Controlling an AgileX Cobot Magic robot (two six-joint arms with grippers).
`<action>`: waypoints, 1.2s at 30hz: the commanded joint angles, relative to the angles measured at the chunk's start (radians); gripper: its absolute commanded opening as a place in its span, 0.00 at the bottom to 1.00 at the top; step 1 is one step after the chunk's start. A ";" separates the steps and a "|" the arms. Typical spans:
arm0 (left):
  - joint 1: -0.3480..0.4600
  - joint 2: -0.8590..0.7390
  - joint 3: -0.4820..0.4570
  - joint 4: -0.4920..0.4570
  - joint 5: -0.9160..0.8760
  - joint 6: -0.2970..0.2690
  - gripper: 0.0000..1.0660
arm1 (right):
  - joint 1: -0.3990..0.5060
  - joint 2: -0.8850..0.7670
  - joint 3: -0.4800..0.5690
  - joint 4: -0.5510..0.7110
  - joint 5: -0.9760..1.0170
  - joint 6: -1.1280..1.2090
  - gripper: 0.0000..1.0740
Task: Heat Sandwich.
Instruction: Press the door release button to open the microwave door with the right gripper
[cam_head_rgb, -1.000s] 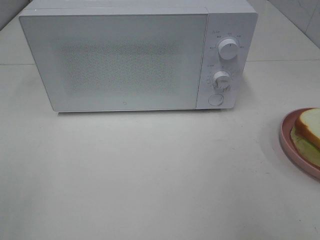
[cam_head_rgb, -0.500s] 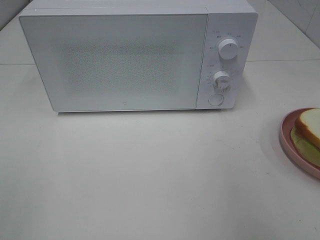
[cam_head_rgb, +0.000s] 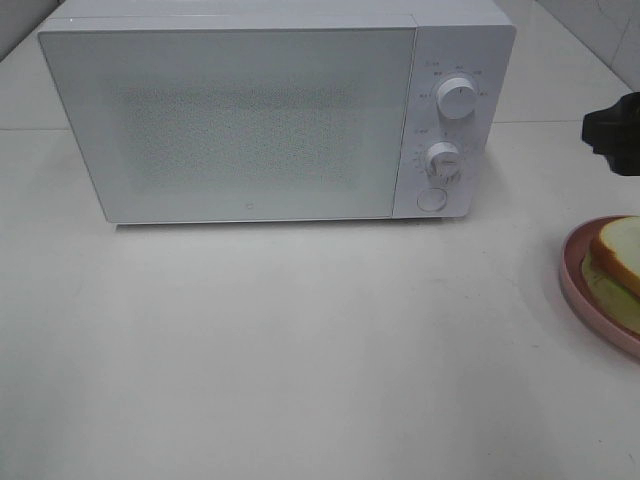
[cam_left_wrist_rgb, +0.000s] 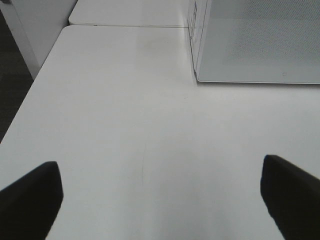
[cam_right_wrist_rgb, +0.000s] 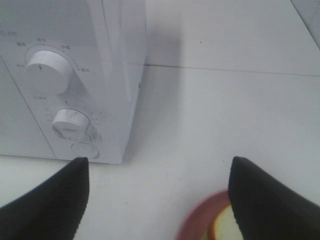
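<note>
The sandwich, thick white bread over a pale green layer, lies on a round pink plate at the table's right edge, partly cut off by the frame. In the right wrist view my right gripper is open and empty above the table, between the microwave's control panel and the plate, where a bit of the sandwich shows. A dark part of the right arm shows behind the plate. My left gripper stands wide open over bare table, out of the exterior view.
A white microwave with its door shut stands at the back, with two knobs and a round button on its right panel. Its front left corner shows in the left wrist view. The table's left edge drops off.
A dark part of the right arm has come into the exterior view at the right edge, behind the plate. The sandwich, plate and microwave have not moved.
</note>
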 joint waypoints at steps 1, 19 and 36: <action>0.003 -0.029 0.002 -0.003 -0.006 0.002 0.95 | 0.054 0.059 0.045 -0.001 -0.198 -0.004 0.70; 0.003 -0.029 0.002 -0.003 -0.006 0.002 0.95 | 0.377 0.324 0.209 0.560 -0.779 -0.286 0.70; 0.003 -0.029 0.002 -0.003 -0.006 0.002 0.95 | 0.684 0.554 0.215 0.849 -1.051 -0.272 0.70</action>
